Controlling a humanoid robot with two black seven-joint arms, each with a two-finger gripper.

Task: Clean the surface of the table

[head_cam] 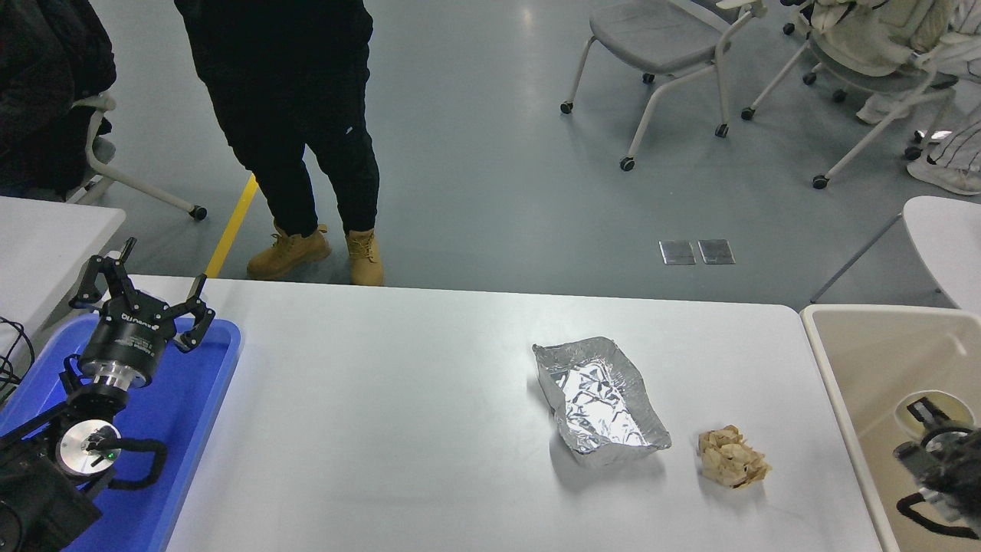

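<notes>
We see the right gripper [931,418] low over the beige bin [858,383], holding a pale round thing we cannot identify; its finger spread is unclear. The left gripper [142,295], fingers splayed wide, hangs over the blue tray [195,414]. The table surface [383,414] bears a crumpled brown paper wad [732,458] just beside a foil tray [599,400]. Beyond stands a person [295,130].

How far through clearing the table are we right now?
Done: nothing I can confirm. In hand: the right gripper is down inside the beige bin beside the table, over a pale round item; its grip is unclear. Left: the crumpled silver foil tray and the tan crumpled paper wad both lie on the white tabletop. The left gripper sits open over the blue plastic tray.
</notes>
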